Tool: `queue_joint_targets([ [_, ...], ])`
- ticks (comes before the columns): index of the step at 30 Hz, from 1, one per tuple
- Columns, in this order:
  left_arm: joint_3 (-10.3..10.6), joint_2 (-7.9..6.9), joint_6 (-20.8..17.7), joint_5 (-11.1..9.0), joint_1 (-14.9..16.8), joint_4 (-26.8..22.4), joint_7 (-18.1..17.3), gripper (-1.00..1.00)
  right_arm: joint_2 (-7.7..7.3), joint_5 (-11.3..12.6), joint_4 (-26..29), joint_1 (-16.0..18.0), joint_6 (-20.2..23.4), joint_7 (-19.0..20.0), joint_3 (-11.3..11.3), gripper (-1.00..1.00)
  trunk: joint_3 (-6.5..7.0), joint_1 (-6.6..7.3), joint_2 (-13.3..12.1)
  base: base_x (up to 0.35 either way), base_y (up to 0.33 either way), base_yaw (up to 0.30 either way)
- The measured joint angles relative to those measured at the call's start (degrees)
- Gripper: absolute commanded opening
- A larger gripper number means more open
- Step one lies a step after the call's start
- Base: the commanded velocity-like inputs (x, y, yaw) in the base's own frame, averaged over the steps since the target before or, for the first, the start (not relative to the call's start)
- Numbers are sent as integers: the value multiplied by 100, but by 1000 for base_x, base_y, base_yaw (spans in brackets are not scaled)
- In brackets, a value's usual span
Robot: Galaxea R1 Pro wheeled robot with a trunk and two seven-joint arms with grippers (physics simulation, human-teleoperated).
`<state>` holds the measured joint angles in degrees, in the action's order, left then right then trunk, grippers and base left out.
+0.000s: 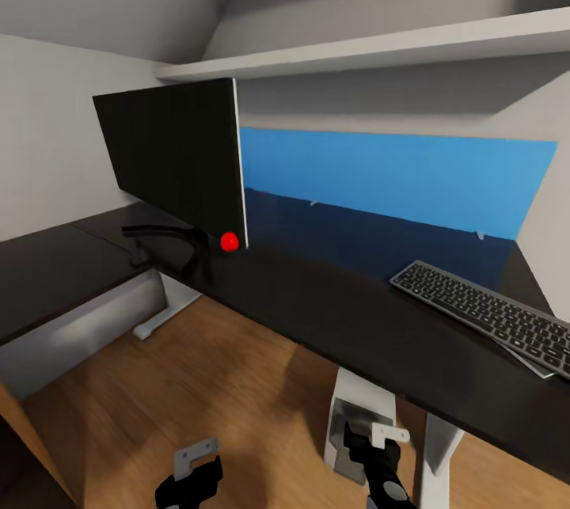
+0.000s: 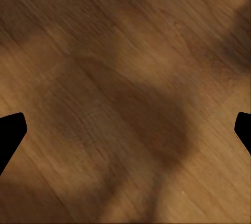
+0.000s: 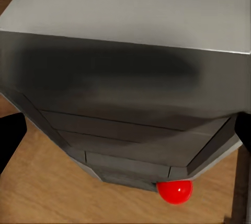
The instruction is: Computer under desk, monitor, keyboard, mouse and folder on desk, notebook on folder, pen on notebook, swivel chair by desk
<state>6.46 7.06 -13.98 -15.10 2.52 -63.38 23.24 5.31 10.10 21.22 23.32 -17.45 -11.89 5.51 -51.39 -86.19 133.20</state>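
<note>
Computer (image 3: 130,93): grey tower with a red dot at one lower corner, standing on the wood floor (image 2: 125,78) under the surface, close in front of the right jaws in the right wrist view.
Right gripper (image 1: 385,461): hangs low near the bottom of the head view, jaws spread wide, nothing between them, pointed at the tower.
Left gripper (image 1: 190,477): also low, jaws wide apart and empty, looking straight down at bare floorboards.
Desk (image 1: 332,311): black L-shaped surface on white legs, running across the head view from left to right.
Monitor (image 1: 178,157): upright on the surface towards the left, black front, thin white edge, red dot at its lower corner, black stand under it.
Keyboard (image 1: 487,315): dark grey with black keys, flat on the surface at the right, well apart from the monitor; something thin and grey pokes out from under its near edge, can't tell what.
Back wall: blue panel (image 1: 396,172) behind the surface, white shelf (image 1: 380,46) above it.
</note>
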Motion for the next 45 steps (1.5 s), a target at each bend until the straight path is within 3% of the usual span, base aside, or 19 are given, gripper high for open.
queue_joint_targets([
  [33,-1,-3,9,-9,0,0,6,100,1,-12,26,0,3,0,-5,100,0,-1,0,75,0,0],
  [45,0,0,9,-9,0,0,6,100,0,-34,32,2,2,-6,15,100,0,-5,0,-244,0,0],
])
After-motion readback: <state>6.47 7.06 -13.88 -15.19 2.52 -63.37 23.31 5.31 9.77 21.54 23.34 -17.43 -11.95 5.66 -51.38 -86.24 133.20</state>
